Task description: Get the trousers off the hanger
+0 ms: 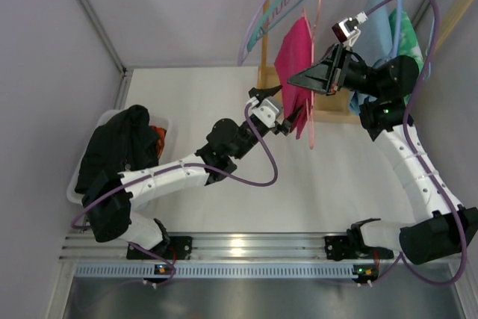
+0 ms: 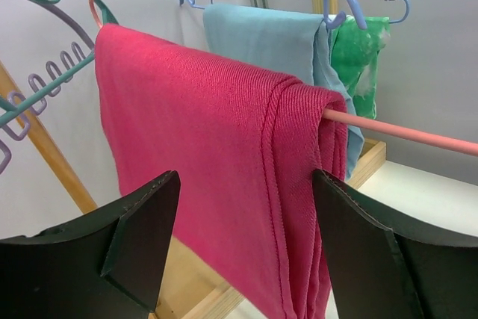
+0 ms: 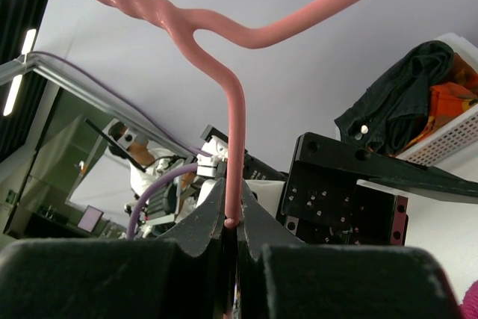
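Observation:
The magenta trousers (image 1: 296, 65) hang folded over the bar of a pink wire hanger (image 1: 313, 98), and fill the left wrist view (image 2: 224, 162). My left gripper (image 1: 286, 122) is open around the trousers' lower part; its two black fingers (image 2: 142, 218) stand either side of the cloth without touching it. My right gripper (image 1: 308, 78) is shut on the pink hanger's wire (image 3: 235, 147) and holds the hanger clear of the rail. The hanger's bar (image 2: 403, 132) sticks out past the folded cloth.
A wooden rack (image 1: 267, 35) at the back carries teal and lilac empty hangers (image 1: 280, 1) and blue hangers with light blue (image 1: 376, 31) and green garments (image 1: 407, 35). A white basket (image 1: 78, 177) at the left holds dark clothes (image 1: 112, 147).

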Robot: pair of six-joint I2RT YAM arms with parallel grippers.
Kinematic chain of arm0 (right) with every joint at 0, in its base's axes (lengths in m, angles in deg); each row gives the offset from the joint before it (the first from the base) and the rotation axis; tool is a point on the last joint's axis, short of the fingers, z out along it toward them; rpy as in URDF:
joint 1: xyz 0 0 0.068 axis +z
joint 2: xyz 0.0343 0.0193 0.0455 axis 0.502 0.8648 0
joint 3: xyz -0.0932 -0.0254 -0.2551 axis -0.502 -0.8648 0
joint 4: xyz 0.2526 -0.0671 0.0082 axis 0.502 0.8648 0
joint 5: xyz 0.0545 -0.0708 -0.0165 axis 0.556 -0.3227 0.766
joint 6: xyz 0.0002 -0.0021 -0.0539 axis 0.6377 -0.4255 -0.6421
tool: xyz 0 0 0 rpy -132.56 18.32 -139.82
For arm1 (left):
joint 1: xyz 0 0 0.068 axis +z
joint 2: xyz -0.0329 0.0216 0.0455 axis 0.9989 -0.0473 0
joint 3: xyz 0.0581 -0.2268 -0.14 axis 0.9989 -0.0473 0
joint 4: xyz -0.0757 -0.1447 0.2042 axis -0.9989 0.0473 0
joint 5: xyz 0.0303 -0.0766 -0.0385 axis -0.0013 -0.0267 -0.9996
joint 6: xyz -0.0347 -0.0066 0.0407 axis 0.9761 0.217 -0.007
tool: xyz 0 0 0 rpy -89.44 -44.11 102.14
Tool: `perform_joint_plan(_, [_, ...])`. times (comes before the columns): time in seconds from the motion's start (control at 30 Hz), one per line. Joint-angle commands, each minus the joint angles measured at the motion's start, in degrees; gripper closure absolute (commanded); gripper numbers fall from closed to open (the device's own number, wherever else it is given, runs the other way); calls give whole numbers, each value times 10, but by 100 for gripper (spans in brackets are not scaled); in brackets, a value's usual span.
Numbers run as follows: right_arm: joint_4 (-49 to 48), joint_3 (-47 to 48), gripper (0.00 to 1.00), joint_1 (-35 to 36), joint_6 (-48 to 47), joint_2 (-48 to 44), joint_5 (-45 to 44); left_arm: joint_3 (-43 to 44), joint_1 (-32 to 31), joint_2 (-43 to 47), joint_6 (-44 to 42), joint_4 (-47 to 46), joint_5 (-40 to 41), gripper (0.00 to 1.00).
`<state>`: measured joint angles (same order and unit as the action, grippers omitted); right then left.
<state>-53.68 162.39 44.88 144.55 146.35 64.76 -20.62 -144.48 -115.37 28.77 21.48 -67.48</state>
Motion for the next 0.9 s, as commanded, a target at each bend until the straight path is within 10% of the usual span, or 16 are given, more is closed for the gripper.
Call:
perform_joint_plan(0.0, [-92, 21, 100, 8, -53, -38, -14, 28, -3, -1, 2, -52, -17, 22])
perform_joint_plan(0.43, [-104, 24, 100, 9, -44, -29, -13, 3, -9, 14, 3, -51, -4, 11])
perform_joint_plan(0.87, [-103, 15, 100, 9, -40, -34, -3, 52, 3, -25, -10, -35, 58, 21])
